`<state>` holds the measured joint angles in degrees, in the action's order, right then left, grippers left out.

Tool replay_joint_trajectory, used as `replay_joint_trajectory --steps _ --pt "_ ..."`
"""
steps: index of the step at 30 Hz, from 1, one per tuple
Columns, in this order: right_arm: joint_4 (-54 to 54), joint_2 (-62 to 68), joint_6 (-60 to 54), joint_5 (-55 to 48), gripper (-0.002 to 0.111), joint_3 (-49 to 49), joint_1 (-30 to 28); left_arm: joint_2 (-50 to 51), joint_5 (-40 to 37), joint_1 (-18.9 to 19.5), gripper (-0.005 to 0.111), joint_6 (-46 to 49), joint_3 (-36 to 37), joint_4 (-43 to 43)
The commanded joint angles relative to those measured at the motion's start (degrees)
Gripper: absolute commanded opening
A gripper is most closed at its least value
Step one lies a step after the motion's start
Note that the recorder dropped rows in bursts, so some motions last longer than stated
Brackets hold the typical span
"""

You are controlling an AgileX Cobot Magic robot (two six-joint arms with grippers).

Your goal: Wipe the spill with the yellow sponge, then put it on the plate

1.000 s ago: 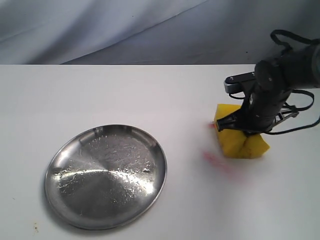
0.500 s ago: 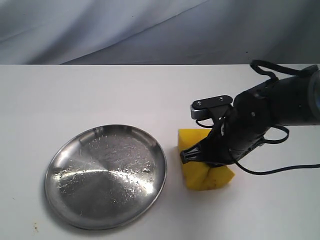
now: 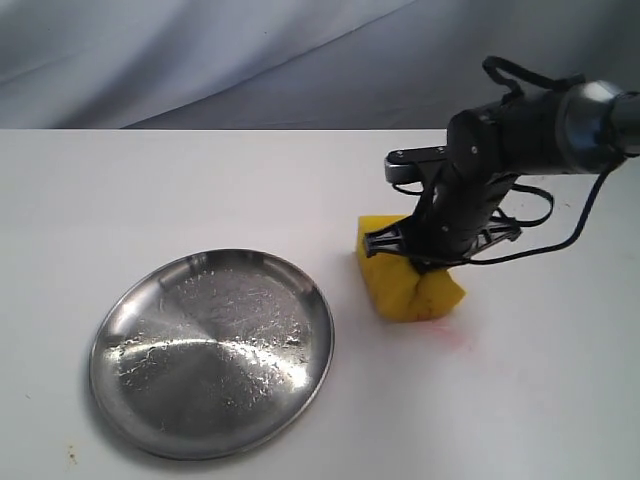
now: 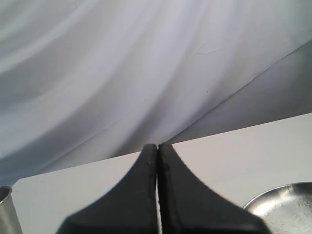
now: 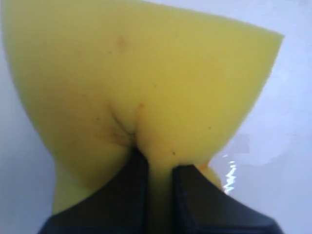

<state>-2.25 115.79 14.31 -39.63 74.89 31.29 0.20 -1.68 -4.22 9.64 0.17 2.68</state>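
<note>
The yellow sponge (image 3: 402,288) rests on the white table just right of the plate (image 3: 212,352), a shiny silver dish at the front left. My right gripper (image 3: 428,262) comes down on the sponge from above and is shut on it. In the right wrist view the foam (image 5: 146,73) bulges around the right gripper (image 5: 158,163), creased where it is pinched. No tan-orange spill shows; a wet glint (image 5: 229,175) lies beside the sponge. My left gripper (image 4: 157,151) is shut on nothing, held above the table, out of the exterior view.
A faint pink smear (image 3: 455,342) marks the table in front of the sponge. The plate's rim (image 4: 282,197) and a metal cylinder (image 4: 7,209) sit at the edges of the left wrist view. A grey cloth backdrop (image 3: 300,50) hangs behind the table.
The right gripper dragged the sponge left across the table to beside the plate, then pulled it back away from the front edge. The pink streaks seen earlier are mostly gone.
</note>
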Motion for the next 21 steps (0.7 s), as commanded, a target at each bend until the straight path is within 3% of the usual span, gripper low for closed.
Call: replay_joint_trajectory --steps 1,6,11,16,21 --pt "-5.8 0.5 -0.6 -5.2 0.000 0.5 -5.8 -0.2 0.4 0.2 0.000 -0.5 -0.2 -0.3" --pt "-7.6 -0.5 -1.4 -8.4 0.000 -2.7 -10.2 -0.2 0.4 0.2 0.000 -0.5 -0.2 -0.3" --pt "-6.2 -4.8 -1.6 -4.4 0.000 -10.5 -10.6 -0.2 0.4 0.2 0.000 -0.5 -0.2 -0.3" --pt "7.8 -10.6 -8.4 6.9 0.000 -20.3 -7.1 -0.2 0.4 0.2 0.000 -0.5 -0.2 -0.3" --pt "9.2 -10.2 -8.7 7.7 0.000 -22.1 0.3 -0.2 0.4 0.2 0.000 -0.5 -0.2 -0.3"
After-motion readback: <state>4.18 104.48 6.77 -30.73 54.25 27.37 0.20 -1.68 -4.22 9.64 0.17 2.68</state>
